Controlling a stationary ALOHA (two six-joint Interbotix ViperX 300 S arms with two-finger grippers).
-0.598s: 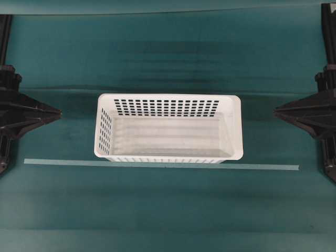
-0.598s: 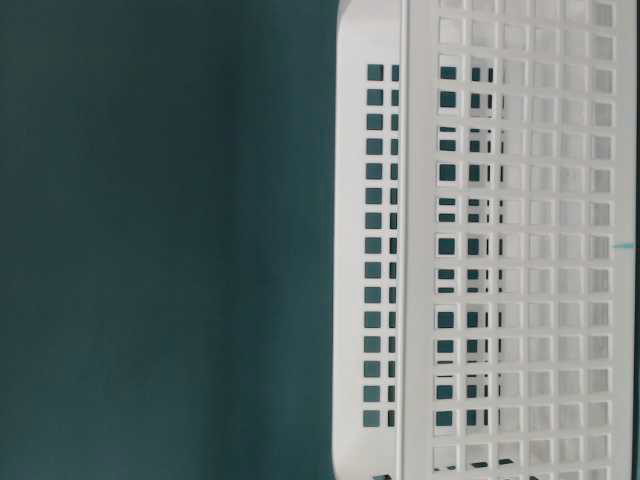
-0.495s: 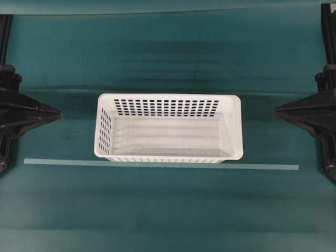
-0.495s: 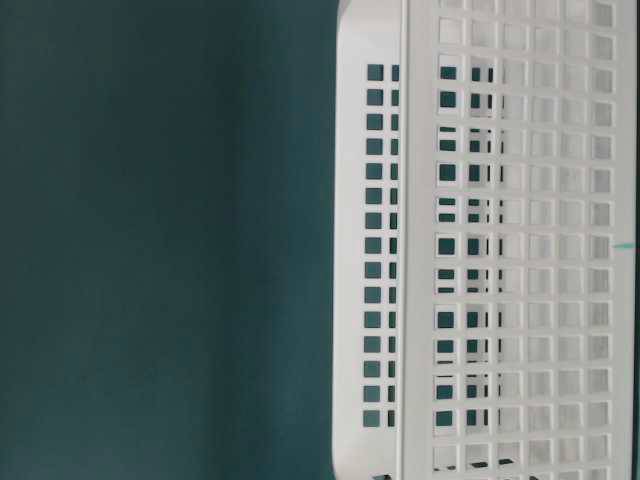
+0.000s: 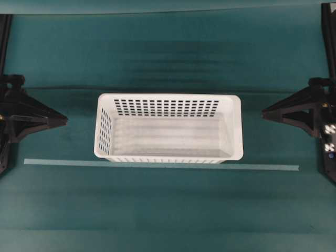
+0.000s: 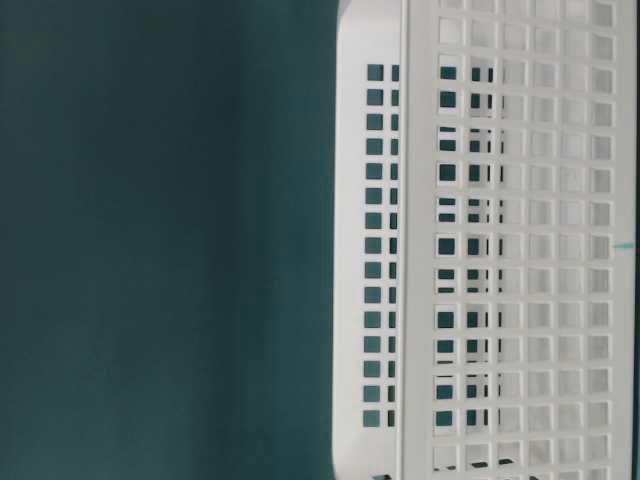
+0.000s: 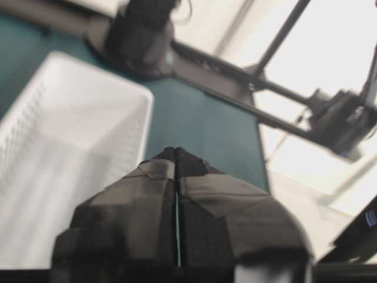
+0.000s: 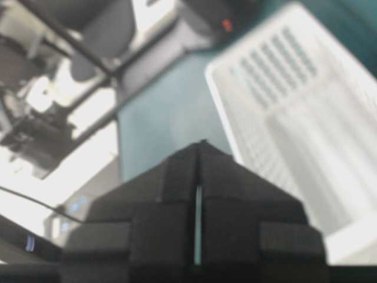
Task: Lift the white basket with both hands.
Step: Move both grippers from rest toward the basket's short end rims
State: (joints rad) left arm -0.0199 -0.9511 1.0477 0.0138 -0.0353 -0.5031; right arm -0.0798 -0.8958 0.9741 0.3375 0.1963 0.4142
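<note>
The green table (image 5: 168, 210) filled the overhead view, and the white basket (image 5: 168, 128) stood upright on it near the middle, empty, its long walls running left to right. Its near long wall sat just beside a pale tape line (image 5: 157, 165) that ran across the cloth. The table-level view showed a long slotted side of the basket against the green and no arm at all.

The left gripper (image 5: 64, 121) hung at the left edge, its tip aimed at the basket's left short wall and well apart from it. The right gripper (image 5: 264, 112) mirrored it on the right, somewhat nearer its own short wall but not touching. Both wrist views showed the fingers pressed together into a closed wedge, with nothing between them.

The lift looked not yet begun; neither rim was gripped. The chief risk, as I judged it, lay in those closed fingers: if they reached the rolled rim without spreading first, they would shove the light basket sideways rather than take it. An uneven arrival could skew it across the tape, and unequal grips or unmatched rising could tilt the basket or let one end slip free.
</note>
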